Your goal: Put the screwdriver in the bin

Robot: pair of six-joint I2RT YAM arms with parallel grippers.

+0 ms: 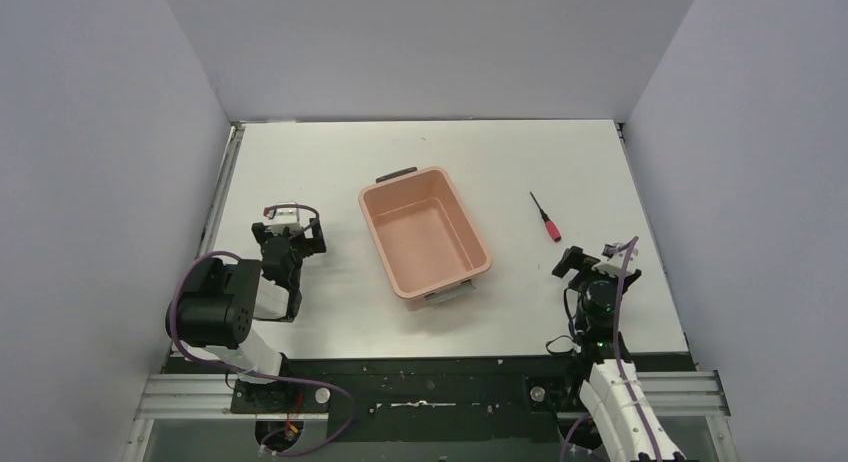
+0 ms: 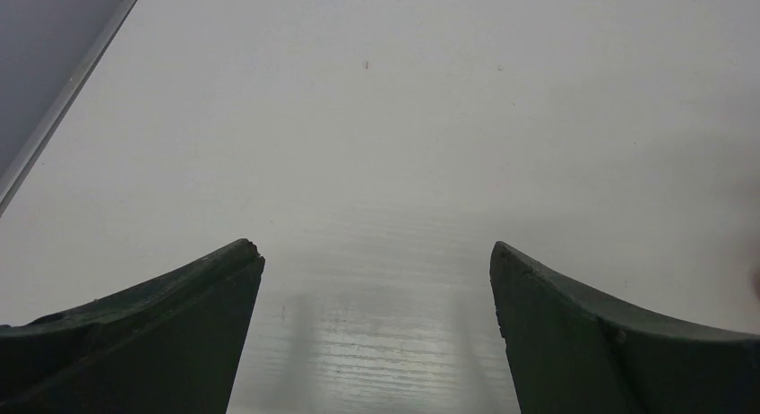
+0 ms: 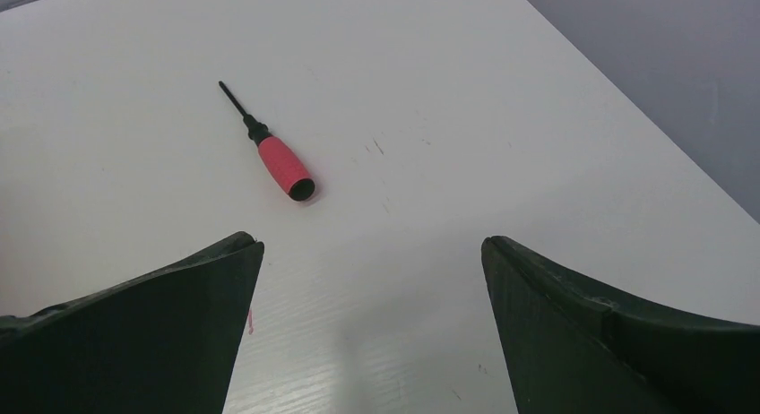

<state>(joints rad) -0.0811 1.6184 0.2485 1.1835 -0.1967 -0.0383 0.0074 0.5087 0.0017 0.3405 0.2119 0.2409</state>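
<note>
The white table (image 1: 330, 162) fills the middle of the overhead view, boxed in by grey walls (image 1: 100, 132) on the left, right and far sides. A metal rail runs along its left edge.

The left arm (image 1: 215, 307) is folded at lower left, its forearm reaching up the frame. The right arm (image 1: 600, 312) rises from the bottom edge at lower right, and its base is cut off there.

The bin (image 1: 470, 222) stands at centre, tilted slightly anticlockwise. There is bare table all round it, with wider strips on its left and right. Nothing lies inside it. A dark clip shows at its far short end. The near clip is hard to make out.

The left gripper (image 2: 375, 251) has its fingers spread wide above bare tabletop, with nothing between them. The table's left edge shows at upper left of its wrist view.

The right gripper (image 3: 372, 244) is likewise spread wide and holds nothing. The table's right edge slants down the upper right of its view. In both wrist views the fingers run out of the bottom of the frame.

The screwdriver (image 3: 269, 145) lies flat on the table, right of the bin and well apart from it. It is just beyond the right gripper, left of centre in the wrist view. Its red handle points toward the gripper and its shaft points away.
</note>
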